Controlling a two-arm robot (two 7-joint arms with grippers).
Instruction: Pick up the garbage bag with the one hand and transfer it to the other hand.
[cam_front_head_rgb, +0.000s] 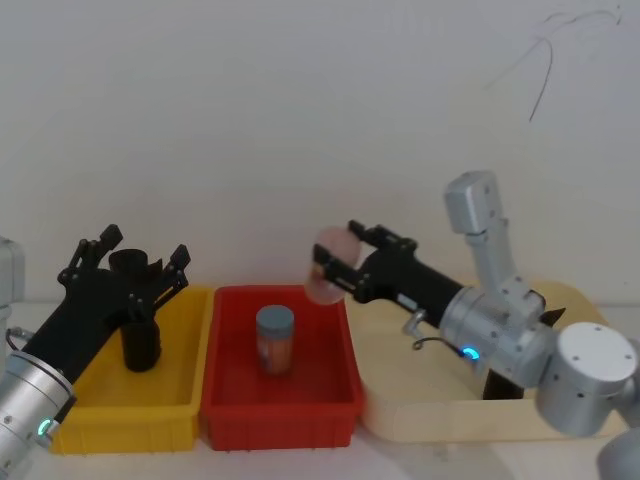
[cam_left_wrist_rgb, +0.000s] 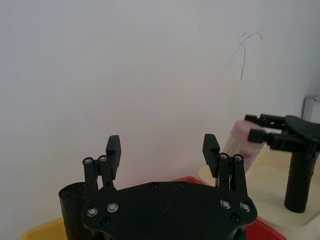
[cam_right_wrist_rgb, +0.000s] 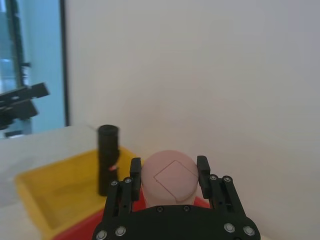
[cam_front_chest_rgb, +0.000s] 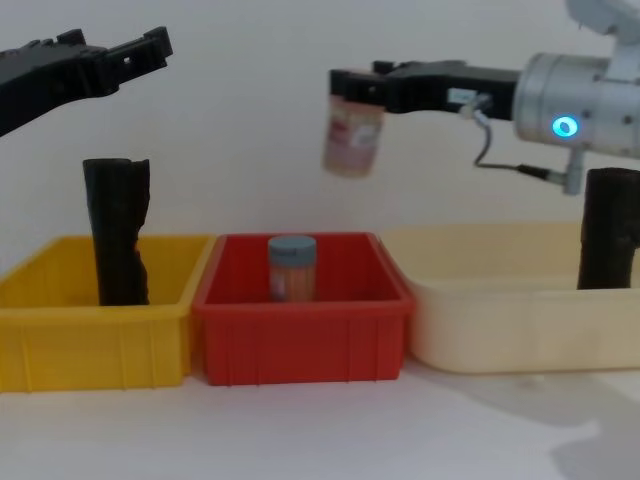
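The garbage bag, a flat-topped black roll, stands upright in the cream tray on the right; it also shows as the garbage bag and, partly behind the right arm, the garbage bag. My left gripper, without a label, hangs open above the yellow bin, far from the bag. Seen from its own wrist, the left gripper holds nothing. The right gripper, with a white label, is shut on a pink jar above the red bin.
A second black roll with a notched top stands in the yellow bin, below the left gripper without touching it. A blue-lidded jar stands in the red bin. The three containers sit side by side, with a white wall close behind.
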